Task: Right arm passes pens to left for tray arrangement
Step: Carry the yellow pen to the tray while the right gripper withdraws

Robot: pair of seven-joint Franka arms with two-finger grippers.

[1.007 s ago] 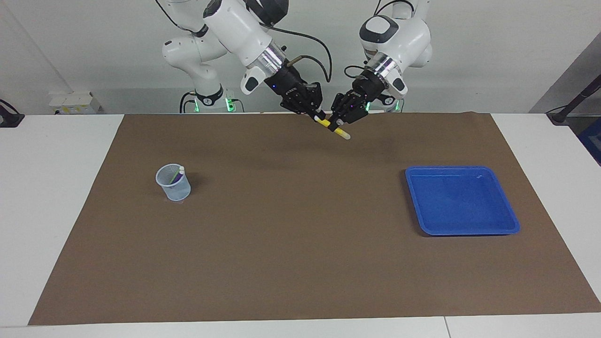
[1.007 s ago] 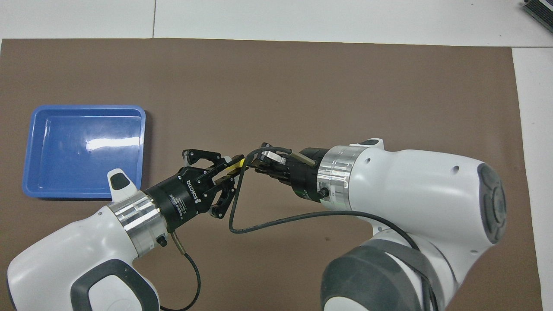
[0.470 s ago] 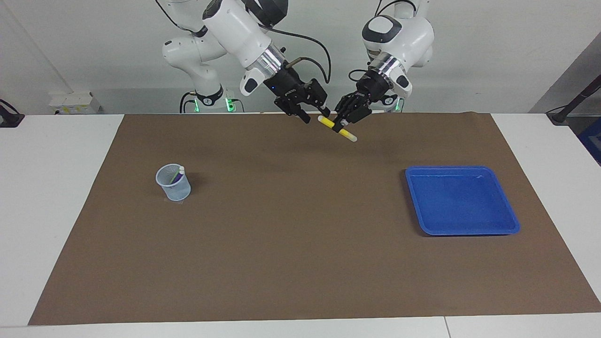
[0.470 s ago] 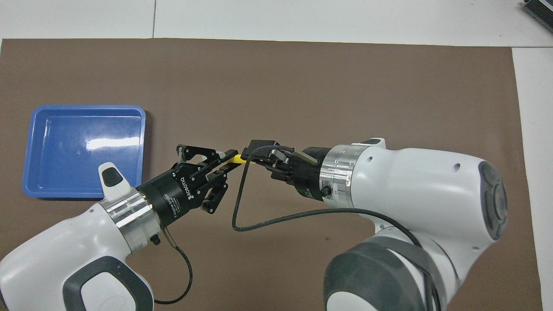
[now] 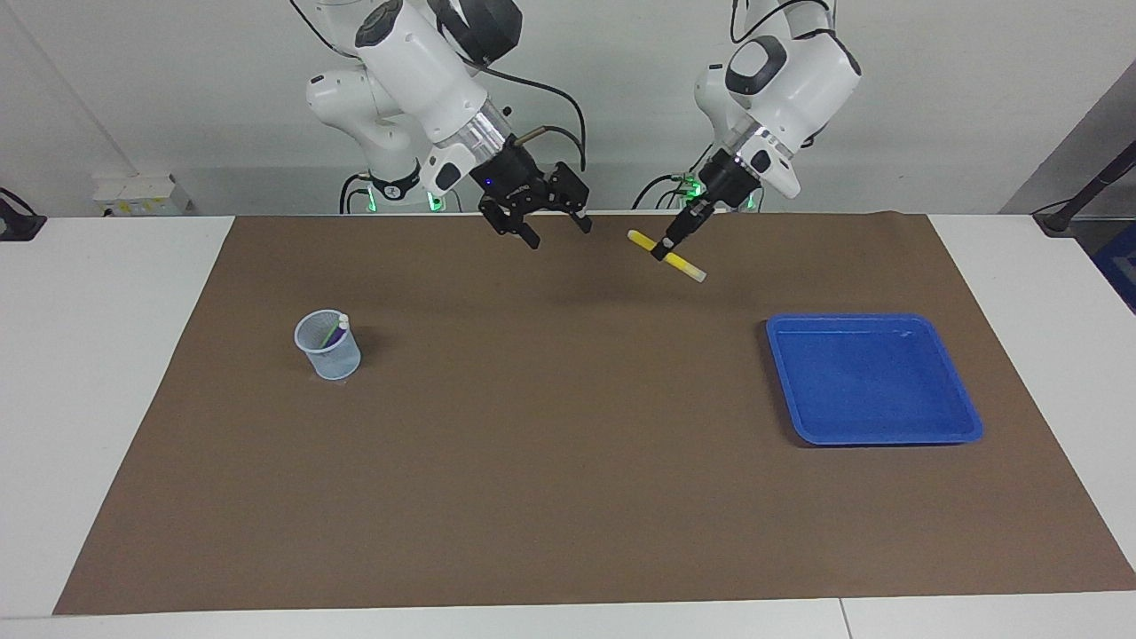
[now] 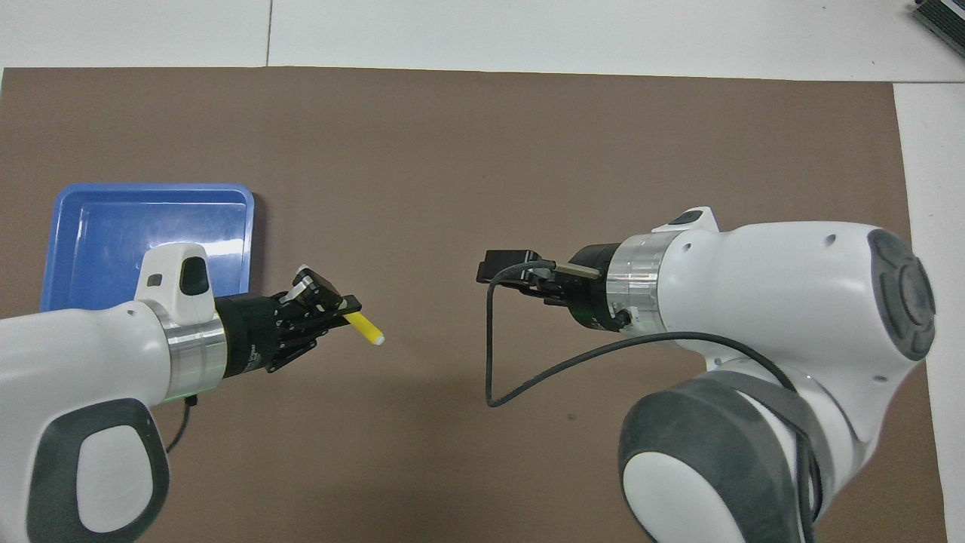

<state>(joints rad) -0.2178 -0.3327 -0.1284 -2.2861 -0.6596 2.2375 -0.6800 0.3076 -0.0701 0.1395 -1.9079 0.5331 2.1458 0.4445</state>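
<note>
So on my feed the left gripper [image 5: 661,251] is up over the brown mat [image 5: 568,497] at the robots' edge of the bench [image 5: 98,373], jaws clamped around the middle of the yellow pen [image 5: 667,256], which hangs tilted in the air, not over the tray. The right gripper [image 5: 555,231] hangs beside it with a clear gap between them, jaws spread wide and holding nothing. Farther out I've got the blue tray [image 5: 963,426] toward the left arm's end and a little translucent cup [image 5: 329,348] toward the right arm's end with two more pens [image 5: 335,329] standing in it.
</note>
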